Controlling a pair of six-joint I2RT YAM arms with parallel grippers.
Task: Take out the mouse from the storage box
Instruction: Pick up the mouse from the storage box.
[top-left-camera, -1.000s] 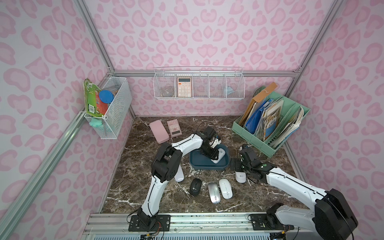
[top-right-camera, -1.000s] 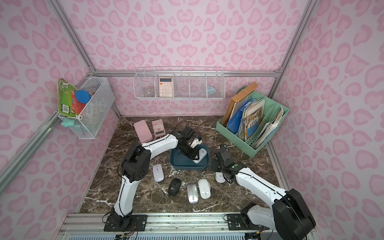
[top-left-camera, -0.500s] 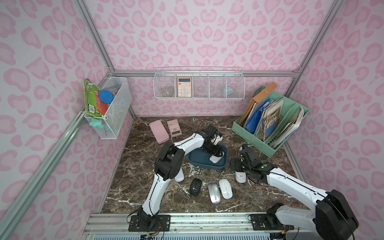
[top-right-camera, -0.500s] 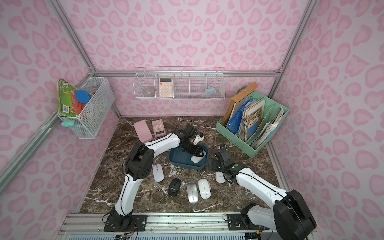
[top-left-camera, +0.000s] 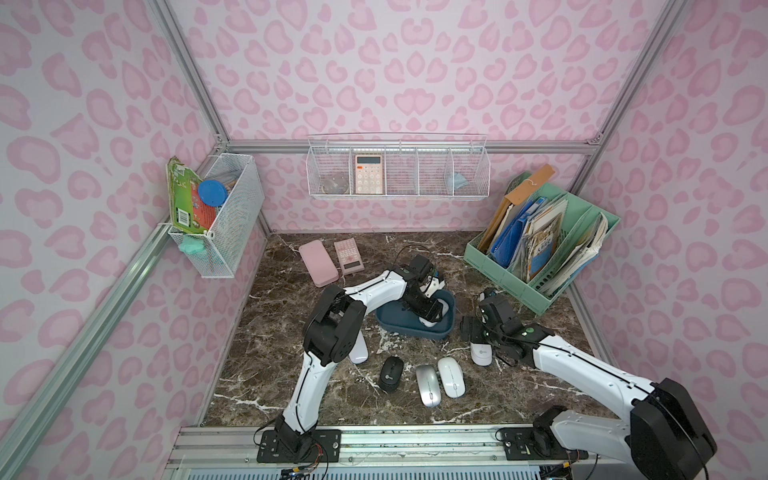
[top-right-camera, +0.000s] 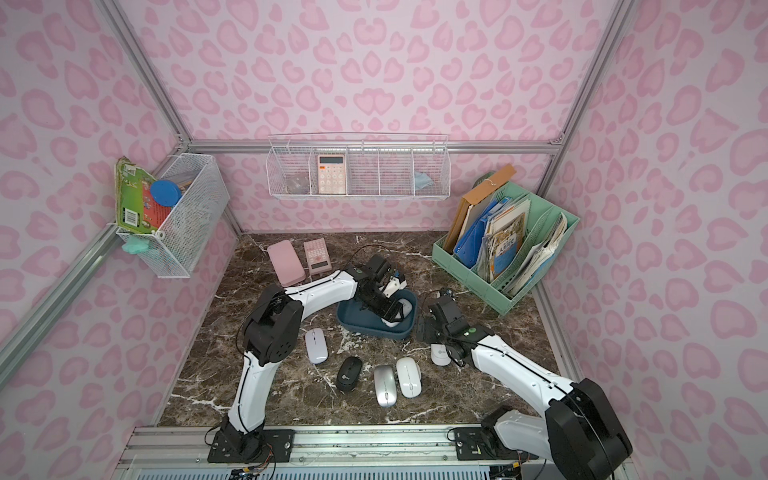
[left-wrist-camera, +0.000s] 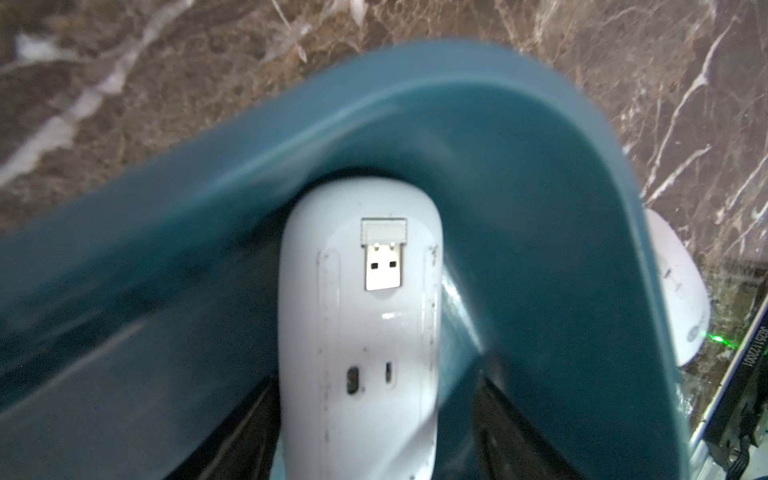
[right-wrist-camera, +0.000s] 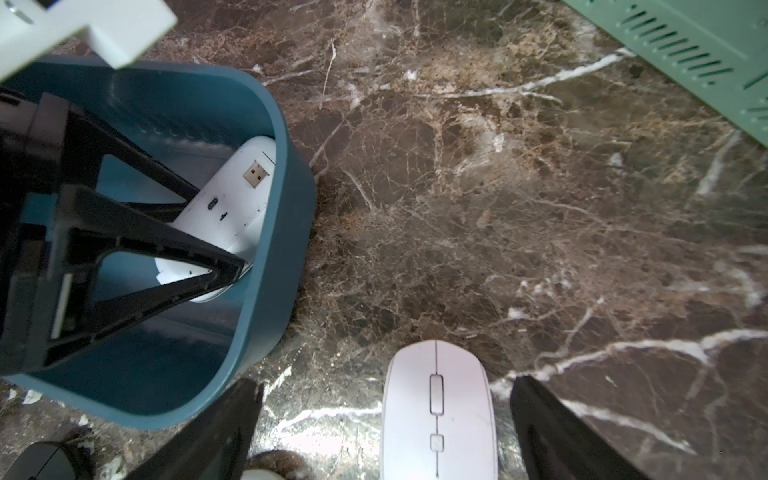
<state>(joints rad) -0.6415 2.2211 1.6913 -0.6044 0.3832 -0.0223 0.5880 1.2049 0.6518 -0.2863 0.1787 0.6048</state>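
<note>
Progress: five loose mice lie out on the table. One white mouse is left in the box, belly up, nose in a corner. We judge the job nearly done, with only this lift remaining.

Left gripper is down in the box, jaws astride the mouse with a gap on one side, so no clamp yet. Right gripper stands spread over a white table mouse, not touching it.

Containers:
- Rack: folders and papers.
- Back basket: a calculator.
- Side basket: a green pack and a blue lid.
- Box: the one mouse.
</note>
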